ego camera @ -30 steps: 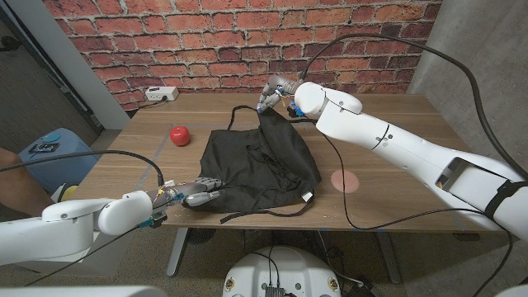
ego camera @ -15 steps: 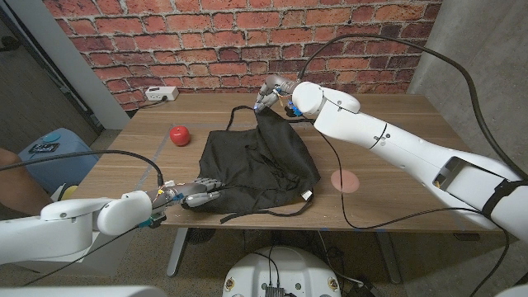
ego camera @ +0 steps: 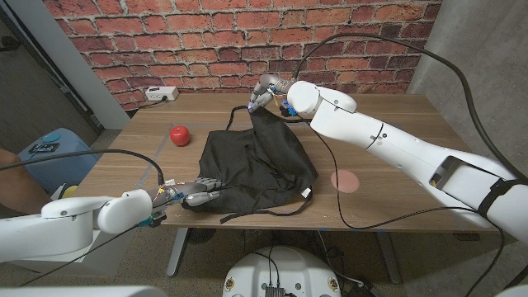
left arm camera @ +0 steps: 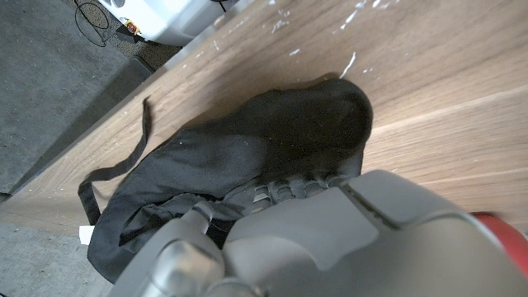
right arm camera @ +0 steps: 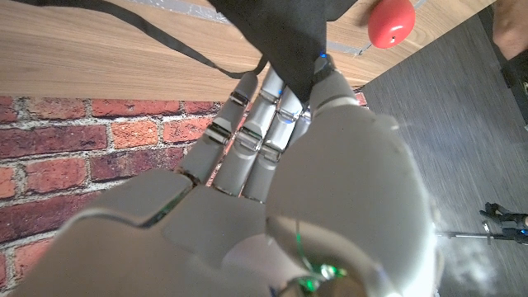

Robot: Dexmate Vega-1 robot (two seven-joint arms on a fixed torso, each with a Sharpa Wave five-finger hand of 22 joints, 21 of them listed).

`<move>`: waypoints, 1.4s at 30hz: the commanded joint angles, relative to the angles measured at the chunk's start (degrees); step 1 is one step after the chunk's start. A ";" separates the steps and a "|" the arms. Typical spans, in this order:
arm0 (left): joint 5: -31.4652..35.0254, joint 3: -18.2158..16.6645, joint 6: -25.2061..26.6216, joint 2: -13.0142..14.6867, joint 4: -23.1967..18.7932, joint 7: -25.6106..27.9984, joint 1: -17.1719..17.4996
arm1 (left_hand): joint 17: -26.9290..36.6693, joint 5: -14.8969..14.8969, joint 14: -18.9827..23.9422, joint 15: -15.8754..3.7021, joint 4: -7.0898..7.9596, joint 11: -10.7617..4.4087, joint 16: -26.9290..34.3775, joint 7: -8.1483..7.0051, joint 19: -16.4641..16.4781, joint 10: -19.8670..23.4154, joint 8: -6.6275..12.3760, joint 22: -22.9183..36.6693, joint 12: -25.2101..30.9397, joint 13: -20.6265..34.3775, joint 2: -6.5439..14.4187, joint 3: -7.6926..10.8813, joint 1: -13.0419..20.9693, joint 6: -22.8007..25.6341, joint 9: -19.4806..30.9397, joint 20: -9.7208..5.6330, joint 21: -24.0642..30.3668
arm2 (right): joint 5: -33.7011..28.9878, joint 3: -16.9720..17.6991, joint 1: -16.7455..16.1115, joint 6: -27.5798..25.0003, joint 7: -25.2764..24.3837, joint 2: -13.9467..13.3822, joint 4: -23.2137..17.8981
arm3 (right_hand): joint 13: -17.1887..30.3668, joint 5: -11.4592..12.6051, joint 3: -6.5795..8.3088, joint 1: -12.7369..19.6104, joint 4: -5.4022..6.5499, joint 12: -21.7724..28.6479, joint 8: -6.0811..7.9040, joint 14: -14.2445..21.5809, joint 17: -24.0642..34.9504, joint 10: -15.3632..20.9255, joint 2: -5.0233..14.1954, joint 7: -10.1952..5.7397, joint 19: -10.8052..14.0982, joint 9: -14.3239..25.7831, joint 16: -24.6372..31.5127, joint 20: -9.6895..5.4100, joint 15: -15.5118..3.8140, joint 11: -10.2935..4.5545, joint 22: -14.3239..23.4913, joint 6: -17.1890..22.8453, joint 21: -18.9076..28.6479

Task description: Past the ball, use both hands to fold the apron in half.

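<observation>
A black apron (ego camera: 260,161) lies crumpled in the middle of the wooden table (ego camera: 388,124), its straps trailing off its edges. My right hand (ego camera: 268,89) pinches the apron's far corner (right arm camera: 289,33) and holds it lifted above the far side of the table. My left hand (ego camera: 196,191) rests open on the near left corner of the apron (left arm camera: 272,140) at the table's front edge. A red ball (ego camera: 179,134) sits on the table to the left of the apron; it also appears in the right wrist view (right arm camera: 390,22).
A white power strip (ego camera: 162,94) lies at the table's far left corner by the brick wall. A pink round mark (ego camera: 346,181) is on the table right of the apron. A blue bin (ego camera: 51,153) stands on the floor to the left.
My right hand has carried the far corner of the apron a little to the left. My left hand has stayed in place.
</observation>
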 commanded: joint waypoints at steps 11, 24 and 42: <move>-0.32 6.00 -1.50 0.00 0.76 -0.33 -6.15 | 0.07 -0.03 -2.67 -0.01 -0.16 0.24 -0.18 0.06 -7.35 -0.27 0.27 0.03 0.03 0.18 0.20 0.61 0.48 0.15 0.07 1.83 -0.05 | 0.44 -2.62 1.83 2.12 0.86 4.29 3.57 | 0.38 -0.35 -0.45 0.87 -0.01 -0.25 0.06 0.68 0.39 0.25 0.19 0.21 0.16 0.26 -0.89 -0.51 -1.74 0.22 0.09 0.21 0.37; -0.95 8.61 -1.84 0.00 0.94 0.20 -8.41 | 0.05 -0.09 -2.73 0.06 -0.21 0.25 -0.22 0.15 -7.35 -0.30 0.28 0.02 0.02 0.18 0.22 0.94 0.56 0.16 0.06 1.85 -0.07 | 1.41 -3.96 2.61 4.79 1.85 7.67 9.43 | 0.42 -0.49 -0.58 0.98 -0.03 -0.39 -0.04 1.04 0.61 0.38 0.26 0.21 0.39 0.31 -1.45 -0.47 -1.65 0.16 0.10 0.15 0.51; -1.22 10.42 -1.43 0.00 0.24 0.74 -9.64 | 0.04 -0.15 -2.72 0.06 -0.27 0.19 -0.23 0.02 -7.36 -0.31 0.24 0.01 0.02 0.18 0.23 1.39 0.67 0.03 0.06 1.88 -0.09 | 3.30 -5.39 4.36 6.90 2.52 13.53 19.06 | 0.63 -0.65 -0.77 1.11 -0.05 -0.60 -0.13 1.20 0.99 0.30 0.26 -0.10 0.63 0.34 -2.20 -0.38 -1.71 0.07 0.13 0.17 0.70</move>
